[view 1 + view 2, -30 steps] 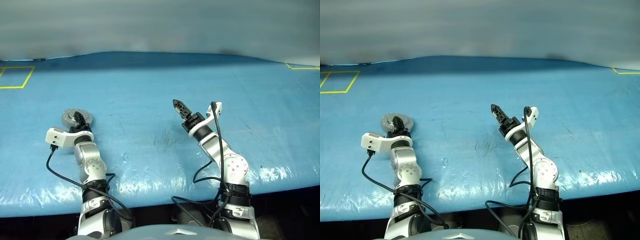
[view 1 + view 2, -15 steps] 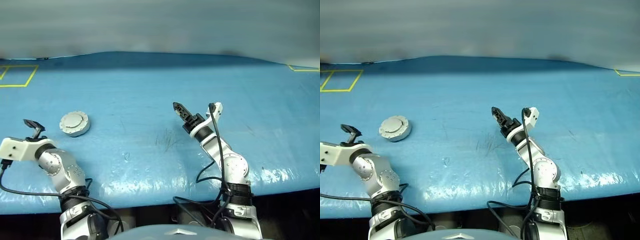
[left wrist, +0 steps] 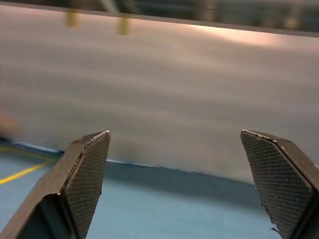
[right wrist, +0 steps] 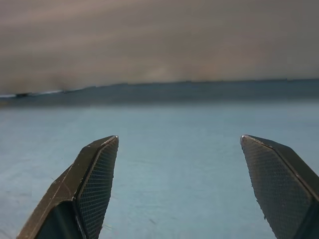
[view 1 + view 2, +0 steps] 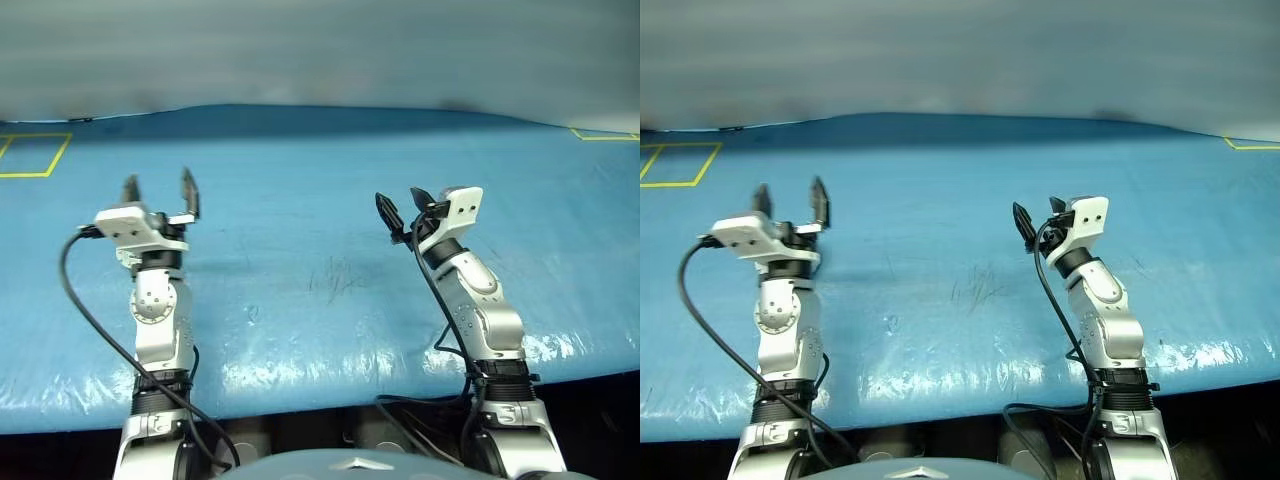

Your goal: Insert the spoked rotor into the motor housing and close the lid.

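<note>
My left gripper is raised above the blue table at the left, pointing forward and slightly up. It is open, with both black fingers wide apart and nothing between them. My right gripper hovers right of the table's middle, also open and empty, and its fingers frame bare blue surface. The motor housing, its lid and the spoked rotor are hidden; my left wrist and arm cover the spot on the table behind them.
Yellow tape outlines mark the far left and far right corners of the table. A grey wall rises behind its far edge. Dark scuff marks sit between the arms. The front edge runs just before the arms' bases.
The left gripper let go of the round silver unit, swung out to the left, then rose back over it and opened wide. The right gripper rolled and shifted right.
</note>
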